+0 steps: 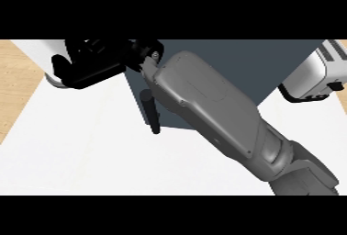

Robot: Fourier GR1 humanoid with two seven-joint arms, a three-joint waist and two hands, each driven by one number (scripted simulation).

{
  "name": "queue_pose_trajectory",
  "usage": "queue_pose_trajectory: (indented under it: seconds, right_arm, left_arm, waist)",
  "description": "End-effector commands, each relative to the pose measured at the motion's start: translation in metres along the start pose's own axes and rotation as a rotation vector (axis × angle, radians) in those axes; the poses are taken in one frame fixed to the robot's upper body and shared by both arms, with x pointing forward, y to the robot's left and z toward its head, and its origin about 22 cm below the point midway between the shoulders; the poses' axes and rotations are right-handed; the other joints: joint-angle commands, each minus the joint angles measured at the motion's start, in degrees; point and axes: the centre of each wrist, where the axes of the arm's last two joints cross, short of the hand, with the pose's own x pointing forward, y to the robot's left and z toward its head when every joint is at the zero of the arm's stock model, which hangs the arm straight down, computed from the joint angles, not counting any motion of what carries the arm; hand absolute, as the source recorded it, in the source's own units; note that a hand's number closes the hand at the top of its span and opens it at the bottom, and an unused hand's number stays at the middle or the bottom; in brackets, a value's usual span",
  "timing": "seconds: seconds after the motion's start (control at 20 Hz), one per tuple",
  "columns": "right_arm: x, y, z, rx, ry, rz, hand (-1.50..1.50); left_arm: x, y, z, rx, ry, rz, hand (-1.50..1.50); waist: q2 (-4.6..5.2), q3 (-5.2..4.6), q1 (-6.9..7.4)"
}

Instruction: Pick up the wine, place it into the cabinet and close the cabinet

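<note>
Reaching across cabinet (257,59) to its left edge with right robot hand (95,62), probably for pushing the door, handle (150,112) facing the desk (81,151); spread or curled, cannot tell; wine not showing, presumably sitting inside.

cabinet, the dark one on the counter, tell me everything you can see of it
The dark blue-grey box cabinet stands on the white counter, showing one flat matt face that narrows downward. A slim black bar handle stands upright near its lower left edge. No opening or inside shows. The grey right forearm crosses it, the black right hand at its upper left corner. A white toaster sits at its right.
</note>
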Motion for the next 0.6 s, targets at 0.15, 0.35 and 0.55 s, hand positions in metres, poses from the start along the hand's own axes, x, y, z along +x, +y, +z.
queue_pose_trajectory:
  seconds: [0.15,0.35,0.55]
  right_arm:
    - [-0.025,-0.090,0.040,-0.287,-0.007,-0.040,1.50]
    - [-0.022,-0.101,0.046,-0.317,-0.026,-0.048,1.50]
    - [-0.026,-0.091,0.038,-0.298,-0.036,-0.044,1.50]
  left_arm:
    - [0.000,-0.013,-0.005,-0.049,0.007,0.066,-1.50]
    - [-0.005,-0.018,-0.003,-0.057,0.029,0.080,-1.50]
    - [-0.006,-0.030,-0.008,-0.077,0.039,0.114,-1.50]
  waist:
    - [2.45,1.84,-2.96]
    - [2.96,1.80,-4.11]
    - [3.24,1.77,-4.78]
